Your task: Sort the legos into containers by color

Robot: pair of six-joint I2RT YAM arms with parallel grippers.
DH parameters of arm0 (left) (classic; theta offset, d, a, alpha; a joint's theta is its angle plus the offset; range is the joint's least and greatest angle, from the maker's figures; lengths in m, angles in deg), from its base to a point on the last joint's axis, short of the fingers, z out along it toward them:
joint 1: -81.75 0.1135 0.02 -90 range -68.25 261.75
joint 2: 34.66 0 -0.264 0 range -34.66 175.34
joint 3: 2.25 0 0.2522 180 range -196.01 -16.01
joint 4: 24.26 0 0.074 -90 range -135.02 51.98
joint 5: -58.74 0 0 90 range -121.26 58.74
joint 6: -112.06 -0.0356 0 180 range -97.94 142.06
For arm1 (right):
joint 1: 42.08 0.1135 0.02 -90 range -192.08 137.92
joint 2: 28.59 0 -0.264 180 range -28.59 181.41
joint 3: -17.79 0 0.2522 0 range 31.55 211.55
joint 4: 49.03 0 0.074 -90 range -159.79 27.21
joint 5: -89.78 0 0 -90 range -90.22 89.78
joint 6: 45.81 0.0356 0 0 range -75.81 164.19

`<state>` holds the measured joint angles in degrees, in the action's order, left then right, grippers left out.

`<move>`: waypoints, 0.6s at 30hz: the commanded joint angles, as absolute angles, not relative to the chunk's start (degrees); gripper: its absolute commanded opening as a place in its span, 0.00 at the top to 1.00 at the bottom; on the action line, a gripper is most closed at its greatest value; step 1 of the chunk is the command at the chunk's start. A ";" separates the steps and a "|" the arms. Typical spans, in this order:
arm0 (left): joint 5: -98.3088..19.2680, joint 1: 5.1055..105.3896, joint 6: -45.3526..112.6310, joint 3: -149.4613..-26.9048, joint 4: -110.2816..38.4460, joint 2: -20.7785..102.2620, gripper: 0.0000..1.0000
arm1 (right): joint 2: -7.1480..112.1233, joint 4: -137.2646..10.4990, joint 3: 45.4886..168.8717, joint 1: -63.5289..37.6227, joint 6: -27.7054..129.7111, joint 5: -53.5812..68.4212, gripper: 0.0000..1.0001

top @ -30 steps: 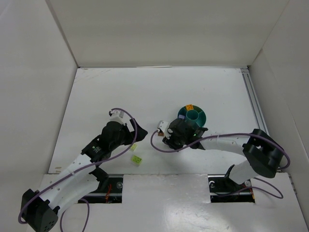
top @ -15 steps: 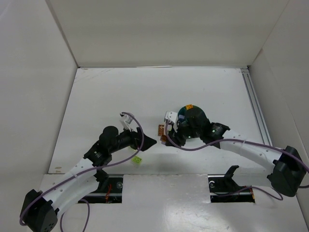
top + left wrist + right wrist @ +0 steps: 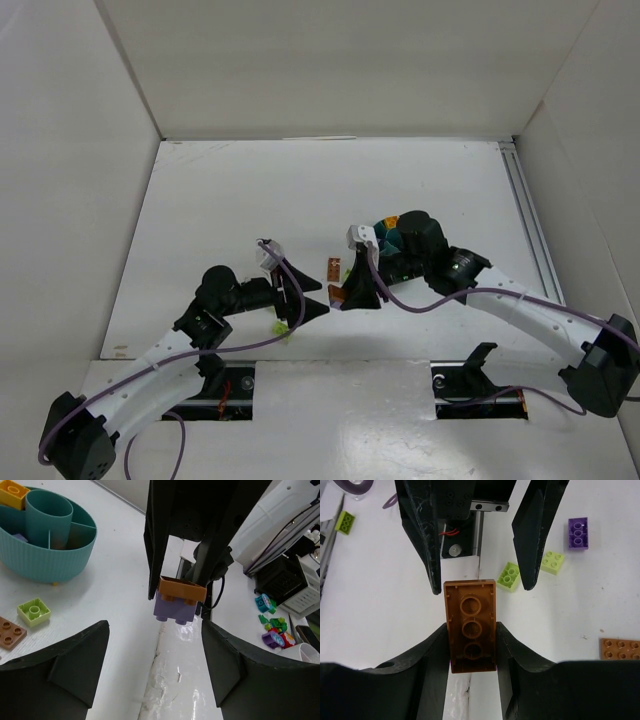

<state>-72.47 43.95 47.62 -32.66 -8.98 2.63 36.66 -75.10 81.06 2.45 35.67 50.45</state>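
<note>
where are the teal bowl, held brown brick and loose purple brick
teal bowl [image 3: 47,560], left wrist view, outer wall
brown brick [image 3: 470,630], right wrist view, centre
purple brick [image 3: 578,533], right wrist view, middle stud

White arm links [image 3: 150,365], black joints [image 3: 215,295], black pincer fingers [image 3: 65,680] — purple cables [image 3: 420,306] alongside.

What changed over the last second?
The left tool swung right; the right tool, shut on a brown-and-purple brick stack, moved left, away from the bowl. They now meet tip to tip, the open left tool straddling the stack. The bowl stayed put.
</note>
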 commanded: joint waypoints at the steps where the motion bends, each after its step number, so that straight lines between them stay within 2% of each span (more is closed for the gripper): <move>1: -76.96 43.78 44.65 -33.86 -3.92 2.16 0.29 | 36.27 -72.10 84.02 2.04 37.15 54.10 0.77; 5: -76.96 43.78 44.65 -34.38 -2.69 2.16 0.35 | 36.80 -70.97 84.54 2.04 37.16 54.62 0.77; 13: -76.96 43.25 45.44 -35.96 -0.67 4.89 0.36 | 38.99 -68.24 85.69 2.04 38.29 54.62 0.77; 18: -75.82 43.25 45.97 -35.97 0.74 5.50 0.47 | 38.99 -67.19 86.21 2.57 38.30 54.10 0.77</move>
<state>-75.16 43.57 46.07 -33.10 -3.98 5.83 39.37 -71.52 82.96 2.50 38.04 52.62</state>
